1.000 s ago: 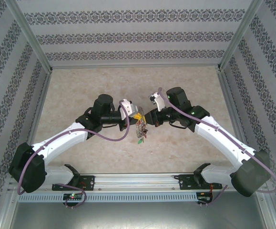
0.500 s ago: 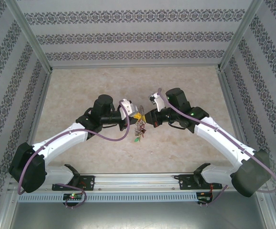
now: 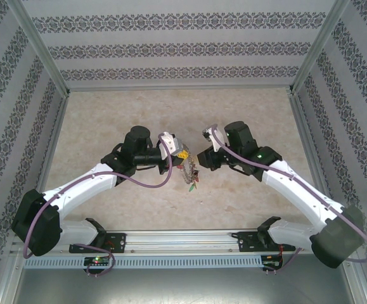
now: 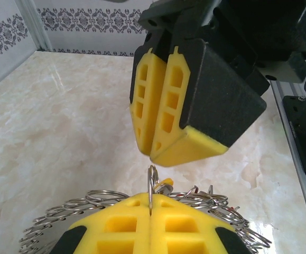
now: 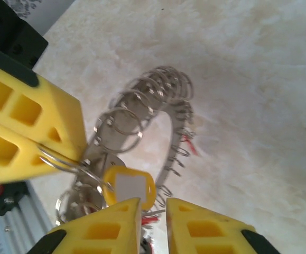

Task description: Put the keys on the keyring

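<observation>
Top view, frame centre: left gripper [image 3: 182, 152] clamped on keyring [image 3: 189, 173] wire. Right gripper [image 3: 200, 158] just right, fingers narrowly apart; yellow tag [image 5: 127, 186] beside gap.

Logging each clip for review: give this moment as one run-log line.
left pincer: shut on keyring | right pincer: slightly parted, close to left's tip | yellow tag: at right pincer's tip, grip unclear
</observation>
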You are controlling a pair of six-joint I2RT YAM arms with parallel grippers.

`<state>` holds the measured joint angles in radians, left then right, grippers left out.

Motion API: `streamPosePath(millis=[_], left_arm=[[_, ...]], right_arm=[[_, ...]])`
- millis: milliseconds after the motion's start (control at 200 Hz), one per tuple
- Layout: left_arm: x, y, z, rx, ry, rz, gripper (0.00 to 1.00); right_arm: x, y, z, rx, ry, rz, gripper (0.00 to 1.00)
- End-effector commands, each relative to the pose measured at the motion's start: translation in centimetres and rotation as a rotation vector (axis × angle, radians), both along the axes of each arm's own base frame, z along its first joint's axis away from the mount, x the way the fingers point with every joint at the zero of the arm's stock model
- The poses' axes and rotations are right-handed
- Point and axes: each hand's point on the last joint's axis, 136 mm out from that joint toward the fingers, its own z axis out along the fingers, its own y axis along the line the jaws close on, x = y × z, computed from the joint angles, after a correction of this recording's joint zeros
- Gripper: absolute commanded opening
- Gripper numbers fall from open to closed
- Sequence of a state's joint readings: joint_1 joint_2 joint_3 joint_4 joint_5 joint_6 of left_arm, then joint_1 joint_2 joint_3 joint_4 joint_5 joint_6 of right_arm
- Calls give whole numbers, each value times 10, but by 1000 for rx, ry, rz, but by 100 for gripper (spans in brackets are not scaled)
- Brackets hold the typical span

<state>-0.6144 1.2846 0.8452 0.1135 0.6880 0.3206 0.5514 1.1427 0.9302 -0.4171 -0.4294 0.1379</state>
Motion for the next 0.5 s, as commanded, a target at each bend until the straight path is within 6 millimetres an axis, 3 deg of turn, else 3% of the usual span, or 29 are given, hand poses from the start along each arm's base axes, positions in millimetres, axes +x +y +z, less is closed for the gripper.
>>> streamPosePath(millis=[0, 205, 365, 495], left_arm=[[-8, -3, 25, -59, -62, -46, 0], [-17, -5, 29, -74, -63, -98, 0], [-25, -8, 35, -93, -75, -149, 0], [-28, -8, 38, -90, -72, -168, 0]], right_arm=[[4, -7, 14, 4, -152, 10, 23], [-15, 4, 33, 126, -285, 125, 33], [-33, 12, 32, 176, -385, 256, 36], [-32, 11, 31, 153, -423, 268, 36]])
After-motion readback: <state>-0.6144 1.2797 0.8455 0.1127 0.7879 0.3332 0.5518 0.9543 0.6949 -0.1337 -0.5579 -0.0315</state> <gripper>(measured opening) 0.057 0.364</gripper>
